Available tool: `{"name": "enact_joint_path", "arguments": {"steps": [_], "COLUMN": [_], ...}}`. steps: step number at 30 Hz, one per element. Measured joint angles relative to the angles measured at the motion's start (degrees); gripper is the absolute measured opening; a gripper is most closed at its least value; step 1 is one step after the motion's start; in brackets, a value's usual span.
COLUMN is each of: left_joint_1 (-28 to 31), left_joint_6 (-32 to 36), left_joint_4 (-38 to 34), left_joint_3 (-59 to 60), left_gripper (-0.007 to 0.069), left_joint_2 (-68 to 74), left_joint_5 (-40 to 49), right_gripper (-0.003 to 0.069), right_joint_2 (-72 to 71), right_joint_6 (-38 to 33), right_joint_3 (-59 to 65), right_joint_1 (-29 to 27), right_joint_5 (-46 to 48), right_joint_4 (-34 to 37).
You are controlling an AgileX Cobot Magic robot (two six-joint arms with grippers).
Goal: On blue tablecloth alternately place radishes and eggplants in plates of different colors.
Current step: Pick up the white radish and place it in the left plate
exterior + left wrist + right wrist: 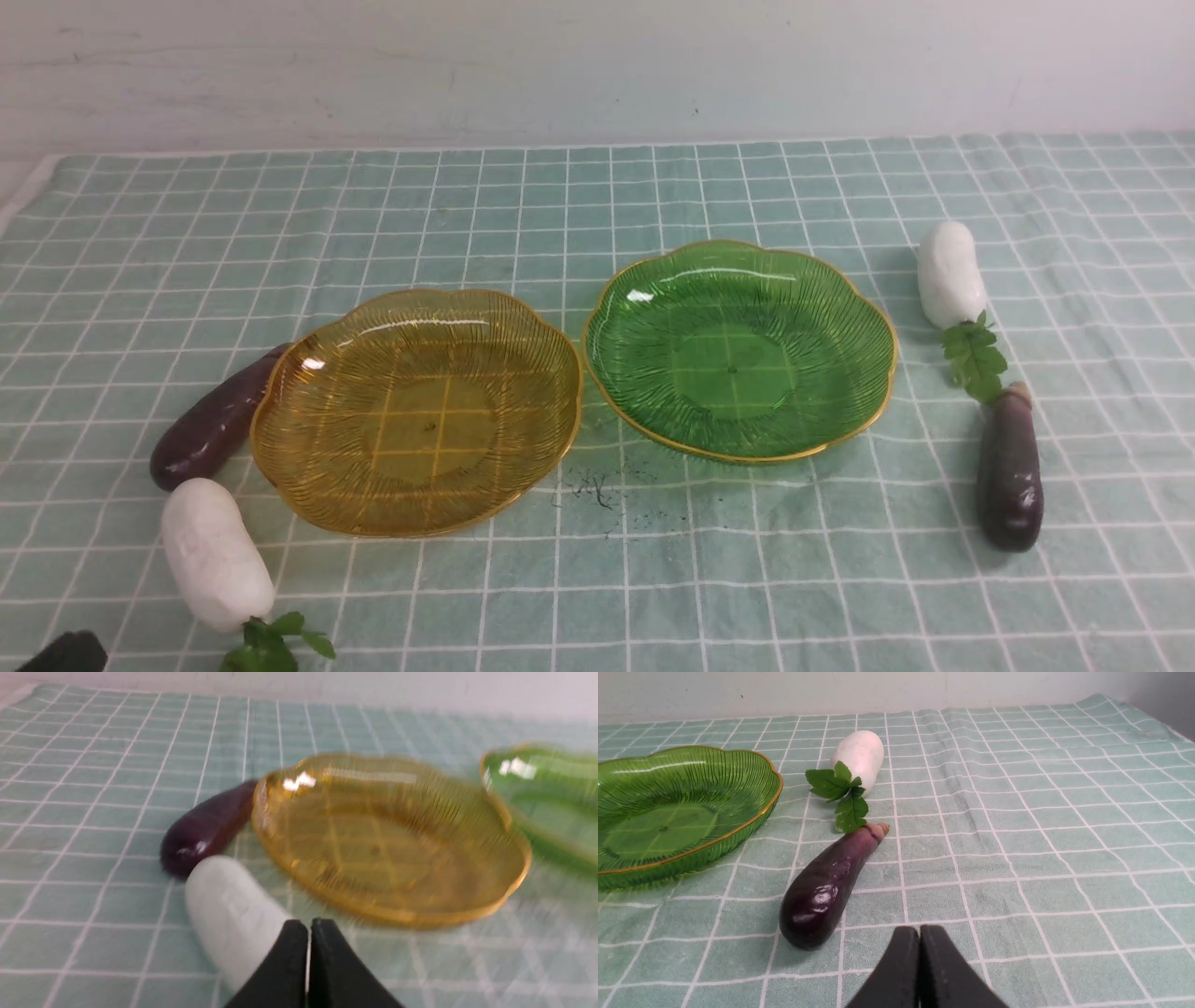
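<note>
On the blue tablecloth (653,579) an amber plate (289,448) and a green plate (653,308) stand side by side, both empty. Left of the amber plate lie an eggplant (210,429) and a radish (215,555). Right of the green plate lie a radish (949,273) and an eggplant (1010,471). My left gripper (309,926) is shut and empty, just before the left radish (229,924) and left eggplant (205,828). My right gripper (920,933) is shut and empty, just short of the right eggplant (826,886); the right radish (859,756) lies beyond.
A pale wall runs along the far edge of the cloth. Dark specks (597,490) mark the cloth in front of the two plates. A dark part of my left arm (65,653) shows at the front view's lower left corner.
</note>
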Motion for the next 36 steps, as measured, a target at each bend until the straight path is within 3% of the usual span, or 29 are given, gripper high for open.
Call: {"name": "enact_joint_path", "arguments": {"steps": [7,9,12,20,25,29,31,36], "left_joint_1": [0.00,0.00,0.00,0.00,0.00,0.00,0.00,0.07], "left_joint_6": [-4.73,-4.77,-3.70,6.07,7.18,0.71,-2.72,-8.36], "left_joint_4": [-29.02,-32.49,-33.60,-30.36,-25.09,-6.63,-0.67,7.97], "left_joint_3": [0.00,-0.60,-5.63,-30.16,-38.60,-46.86,-48.94,-52.18], "left_gripper": [-0.0008,-0.0008,-0.0008,-0.0008,-0.0008,-0.0008,-0.0008,-0.0008], "left_joint_2": [0.00,0.00,0.00,13.98,28.95,50.93,56.92,67.44], "left_joint_5": [-23.41,-27.96,-26.98,0.34,16.99,35.01,39.06,42.19], "right_gripper": [-0.0014,-0.0014,-0.0014,-0.0014,-0.0014,-0.0014,-0.0014,-0.0014], "right_joint_2": [0.00,0.00,0.00,0.00,0.00,0.00,0.00,3.90], "right_joint_6": [0.00,0.00,0.46,8.45,9.25,10.18,11.07,10.39], "right_joint_3": [0.00,0.00,0.18,0.59,0.59,0.59,0.18,-14.11], "right_joint_1": [0.00,0.00,0.00,0.00,0.00,0.00,0.00,1.82], "right_joint_5": [-0.05,-0.05,-1.49,-20.28,-27.05,-32.10,-31.47,-10.24], "right_joint_4": [0.00,0.00,1.43,23.29,30.14,31.66,31.86,26.86]}}
